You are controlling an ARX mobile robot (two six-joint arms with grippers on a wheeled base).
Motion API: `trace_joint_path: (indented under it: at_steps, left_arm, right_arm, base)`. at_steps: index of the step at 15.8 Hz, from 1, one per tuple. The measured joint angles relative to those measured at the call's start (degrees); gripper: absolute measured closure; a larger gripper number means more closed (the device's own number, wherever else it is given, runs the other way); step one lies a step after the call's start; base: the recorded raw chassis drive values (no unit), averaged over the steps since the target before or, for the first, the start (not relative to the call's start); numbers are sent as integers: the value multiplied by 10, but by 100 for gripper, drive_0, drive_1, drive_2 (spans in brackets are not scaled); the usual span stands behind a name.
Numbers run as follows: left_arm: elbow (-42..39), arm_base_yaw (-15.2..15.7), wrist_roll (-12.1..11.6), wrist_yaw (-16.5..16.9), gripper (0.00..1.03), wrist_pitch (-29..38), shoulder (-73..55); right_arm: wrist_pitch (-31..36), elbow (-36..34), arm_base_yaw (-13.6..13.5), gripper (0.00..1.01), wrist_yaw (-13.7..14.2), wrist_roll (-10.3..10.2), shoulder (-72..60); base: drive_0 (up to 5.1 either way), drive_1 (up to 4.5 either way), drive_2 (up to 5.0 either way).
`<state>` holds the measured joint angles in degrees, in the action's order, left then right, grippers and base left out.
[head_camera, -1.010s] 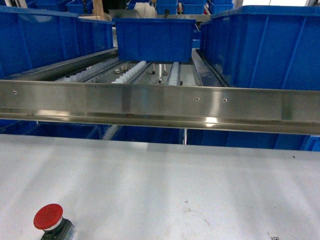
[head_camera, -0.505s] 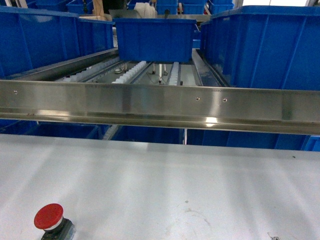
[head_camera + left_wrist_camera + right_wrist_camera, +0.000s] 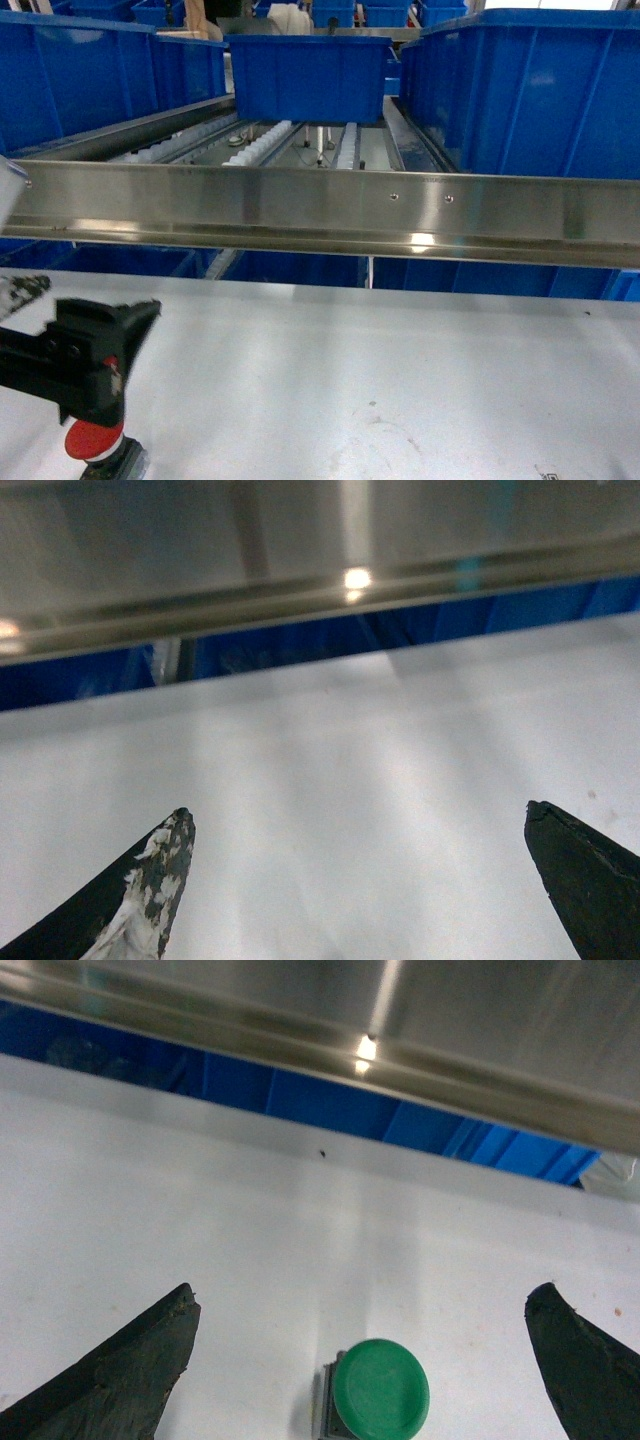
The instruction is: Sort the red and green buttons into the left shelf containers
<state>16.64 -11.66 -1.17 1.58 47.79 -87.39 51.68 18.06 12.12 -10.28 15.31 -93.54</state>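
Progress: nothing sorted yet | red button sitting on the white table, lower left | my left gripper hanging wide open, holding nothing | green button sitting low between my right gripper tips, also wide open | blue bins waiting at the top.

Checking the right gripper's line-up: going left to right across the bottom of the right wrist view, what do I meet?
Left fingertip → green button on the white table → right fingertip.
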Motion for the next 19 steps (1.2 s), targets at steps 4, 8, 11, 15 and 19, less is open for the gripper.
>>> trace_joint_path:
  at_steps: [4, 8, 11, 15, 19]
  left_arm:
    - [15, -25, -6, -1, 5, -10, -9]
    - [15, -25, -6, -2, 5, -10, -9]
    - [15, -25, -6, -1, 5, -10, -9]
    - [15, -25, -7, -2, 5, -10, -9]
    - [15, -25, -7, -2, 5, -10, -9]
  right_arm:
    - [-14, 24, 11, 3, 0, 6, -24]
    - [-13, 23, 11, 3, 1, 6, -24]
    - [-33, 14, 23, 3, -10, -7, -35]
    - [-75, 54, 20, 3, -11, -6, -48]
    - [-93, 90, 13, 3, -4, -3, -64]
  base:
    - [0, 0, 0]
    - [0, 0, 0]
    - [0, 0, 0]
    - [0, 0, 0]
    - [0, 0, 0]
